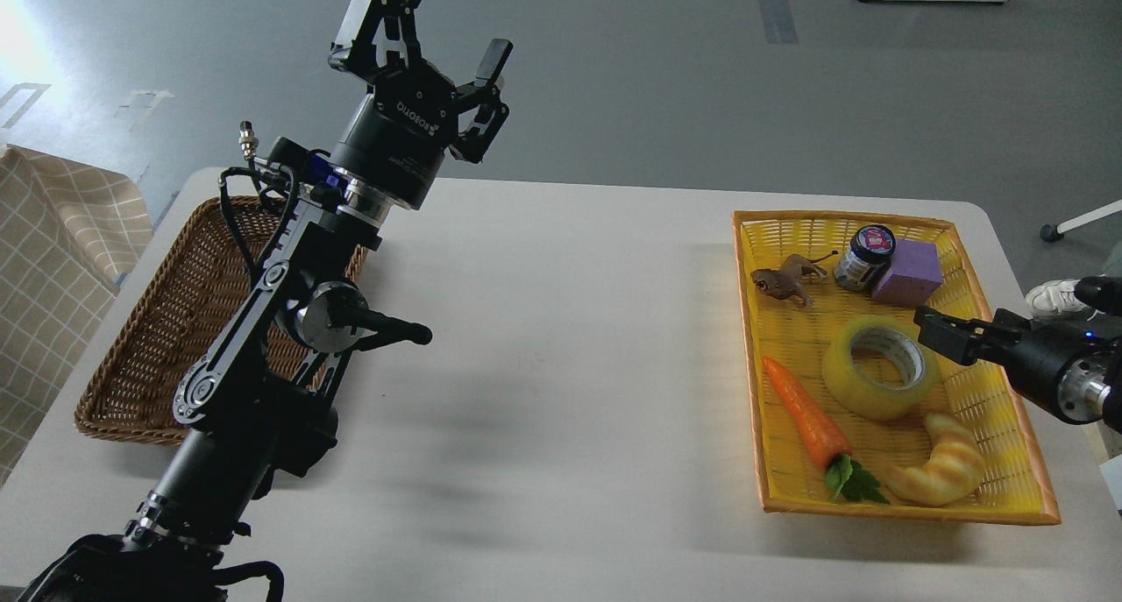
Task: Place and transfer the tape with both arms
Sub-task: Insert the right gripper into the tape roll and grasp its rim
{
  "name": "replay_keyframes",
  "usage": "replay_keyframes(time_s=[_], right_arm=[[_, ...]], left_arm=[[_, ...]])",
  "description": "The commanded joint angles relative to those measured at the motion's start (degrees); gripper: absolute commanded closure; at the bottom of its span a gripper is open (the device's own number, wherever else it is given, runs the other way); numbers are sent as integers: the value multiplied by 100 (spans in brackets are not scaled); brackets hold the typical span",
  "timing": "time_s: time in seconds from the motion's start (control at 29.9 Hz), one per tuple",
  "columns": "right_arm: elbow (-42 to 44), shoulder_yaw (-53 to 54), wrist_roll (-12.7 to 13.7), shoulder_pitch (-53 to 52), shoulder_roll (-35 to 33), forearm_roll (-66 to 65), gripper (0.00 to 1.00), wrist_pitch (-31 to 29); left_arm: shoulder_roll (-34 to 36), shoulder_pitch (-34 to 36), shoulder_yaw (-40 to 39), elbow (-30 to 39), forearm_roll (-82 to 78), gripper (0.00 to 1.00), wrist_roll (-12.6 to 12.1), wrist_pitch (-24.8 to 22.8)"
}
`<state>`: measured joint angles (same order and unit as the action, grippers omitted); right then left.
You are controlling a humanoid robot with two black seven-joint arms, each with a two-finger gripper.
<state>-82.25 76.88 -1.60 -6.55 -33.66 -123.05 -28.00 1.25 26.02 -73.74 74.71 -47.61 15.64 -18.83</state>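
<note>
The tape (843,381), a wide translucent yellow roll with a grey-white core, lies flat in the yellow basket (903,507) at the right of the table. My right gripper (942,335) comes in from the right edge and hovers just right of the tape, over the basket. It is seen dark and side-on, so its fingers cannot be told apart. My left gripper (434,37) is raised high over the table's far left, open and empty, far from the tape.
In the yellow basket also lie a carrot (802,414), a croissant (938,470), a purple block (907,272), a small jar (863,256) and a brown toy animal (784,282). A brown wicker basket (158,339) stands at the left, partly behind my left arm.
</note>
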Motion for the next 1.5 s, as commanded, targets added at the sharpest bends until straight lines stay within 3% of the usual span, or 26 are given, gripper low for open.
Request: replay_keyframes(time_s=[0.0,0.8,1.07,1.2,1.24,1.27,1.37,1.47], right_arm=[[-1,-129,10,-39,8,0,1,0],[702,-797,195,-505,360,-195,2,0],[895,-858,238,-505,474,-195,9,0],[965,-911,344,-505,448,-195,38,0],[974,-911,335,-505,439,-195,51,0],[974,-911,335,-505,430,-195,56,0],[1053,-911,291,-505,421,-195,83,0],[1053,-903,265,-513,421,-195,97,0]], left_arm=[[-2,9,0,0,-3,2,0,2],[33,0,0,-53,15,2,9,2],[51,-26,9,-61,6,2,9,2],[51,-35,9,-53,6,2,9,2],[51,-35,18,-53,-3,2,9,2],[51,-44,26,-53,-3,2,0,2],[51,-35,18,-53,-3,2,0,11],[51,-35,18,-61,-3,2,0,11]])
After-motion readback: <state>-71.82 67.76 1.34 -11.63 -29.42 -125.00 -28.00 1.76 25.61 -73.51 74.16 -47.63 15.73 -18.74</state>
